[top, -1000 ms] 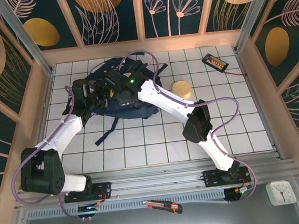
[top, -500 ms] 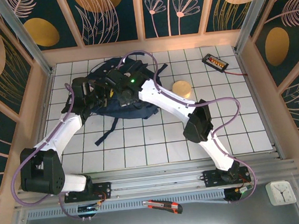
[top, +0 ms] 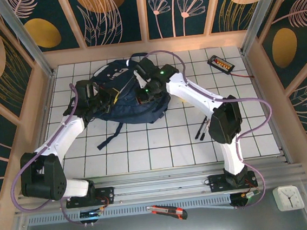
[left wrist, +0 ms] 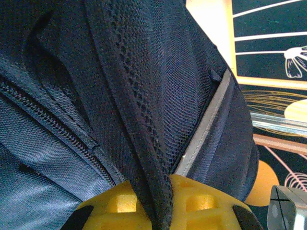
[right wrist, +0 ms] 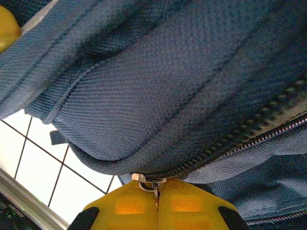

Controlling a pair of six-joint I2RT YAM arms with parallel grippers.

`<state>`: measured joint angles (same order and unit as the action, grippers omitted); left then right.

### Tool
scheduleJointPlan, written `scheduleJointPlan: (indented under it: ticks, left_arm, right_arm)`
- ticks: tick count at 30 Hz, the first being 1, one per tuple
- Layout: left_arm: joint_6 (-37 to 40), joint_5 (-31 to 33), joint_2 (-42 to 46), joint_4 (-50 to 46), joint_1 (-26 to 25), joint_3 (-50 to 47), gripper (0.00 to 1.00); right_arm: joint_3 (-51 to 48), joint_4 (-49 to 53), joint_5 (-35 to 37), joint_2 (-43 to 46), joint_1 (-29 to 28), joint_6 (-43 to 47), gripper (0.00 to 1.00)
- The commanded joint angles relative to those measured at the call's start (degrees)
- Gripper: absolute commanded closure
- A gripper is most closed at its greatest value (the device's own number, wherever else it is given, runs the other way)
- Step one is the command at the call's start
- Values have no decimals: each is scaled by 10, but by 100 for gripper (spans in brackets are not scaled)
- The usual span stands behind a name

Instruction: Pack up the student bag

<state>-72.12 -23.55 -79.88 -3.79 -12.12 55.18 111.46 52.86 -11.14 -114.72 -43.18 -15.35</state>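
Observation:
The student bag (top: 126, 108), dark navy, lies at the back left of the tiled table. My left gripper (top: 107, 95) is at its left side; in the left wrist view its yellow fingers (left wrist: 211, 203) are shut on a black mesh-edged fold of the bag (left wrist: 144, 110), beside a grey reflective stripe (left wrist: 207, 123). My right gripper (top: 144, 96) is over the bag's right part. In the right wrist view its jaws are shut on the metal zip pull (right wrist: 145, 179), at the end of a zip line (right wrist: 240, 140) running up to the right.
Two dark pens (top: 201, 128) lie on the tiles just left of the right arm's elbow. A black device with orange parts (top: 220, 63) and its cable sit at the back right. A utility knife (top: 167, 211) and a white clock (top: 288, 197) rest in front of the table.
The right arm has swung to the right with its gripper closed on the zip pull, moving it along the bag. The arm now covers the yellow disc and the pens have come into view. The left gripper holds still.

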Motion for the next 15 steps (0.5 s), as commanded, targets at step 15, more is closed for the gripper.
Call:
scheduleJointPlan:
  ticks: [15]
  left_arm:
    - [110,45,46,-40,30,41,100]
  right_arm:
    - [-199,-130,20,141,115,155,100]
